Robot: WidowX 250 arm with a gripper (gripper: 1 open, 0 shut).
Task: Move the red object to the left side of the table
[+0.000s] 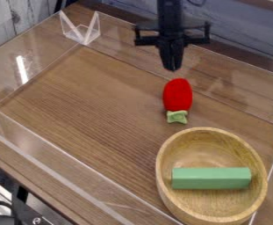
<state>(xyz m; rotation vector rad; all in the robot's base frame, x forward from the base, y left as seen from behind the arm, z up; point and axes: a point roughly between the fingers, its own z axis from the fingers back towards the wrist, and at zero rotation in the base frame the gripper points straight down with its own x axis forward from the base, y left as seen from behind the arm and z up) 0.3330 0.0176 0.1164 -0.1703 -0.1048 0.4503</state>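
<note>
Up near the back of the table [91,114] the gripper [171,63] hangs in the air with its fingers pinched together into one narrow point, and as far as I can see there's nothing between them. The red object [176,94] is lying flat on the wood just below and slightly in front of that tip, clearly apart from it, with its little green leafy cap pointing toward the camera side. So my read is we're at the pick-up stage and the berry isn't in hand: the jaws are closed on air while the toy sits on the tabletop, right of centre and nowhere near the left side where it needs to end up. Next move, I'd guess, means spreading the fingers, coming straight down over the fat middle of the red body and squeezing there, since it looks rounded and could easily squirt out of a grip taken too high or off to one side. After that it's a carry across to the left, staying inside the clear acrylic walls [33,141] that border the surface. As for containers, there's one round wooden bowl [212,156] at the front right, and it holds a single green rectangular block [211,178] lying flat on the bottom. The berry's leafy end is near the bowl's rim but not touching it, from what I can tell.
</note>
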